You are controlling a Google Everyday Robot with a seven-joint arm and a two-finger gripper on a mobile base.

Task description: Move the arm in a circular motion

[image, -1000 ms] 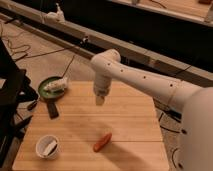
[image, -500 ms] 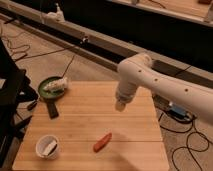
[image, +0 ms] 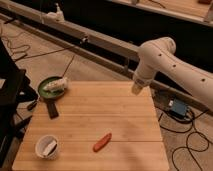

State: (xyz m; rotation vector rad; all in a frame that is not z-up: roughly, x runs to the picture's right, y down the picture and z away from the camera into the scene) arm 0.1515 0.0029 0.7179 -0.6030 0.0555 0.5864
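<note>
The arm point(image: 172, 67) is large, glossy and white, with small dark holes along its thick tube segments. It comes in from the right edge, bends at a bulbous elbow point(image: 155, 50) and points down. The gripper point(image: 136, 89) is the pale tip at its end. It hangs above the far right corner of the wooden table point(image: 95, 125) and holds nothing that I can see.
On the table lie a red sausage-like item point(image: 102, 142), a white cup point(image: 47, 147) with something in it, and a green pan point(image: 50, 87) with a white object and a dark handle. Cables and a blue box point(image: 177, 107) lie on the floor at right.
The arm has swung to the right across the table, from over its middle to its far right corner. The objects on the table have not moved.
</note>
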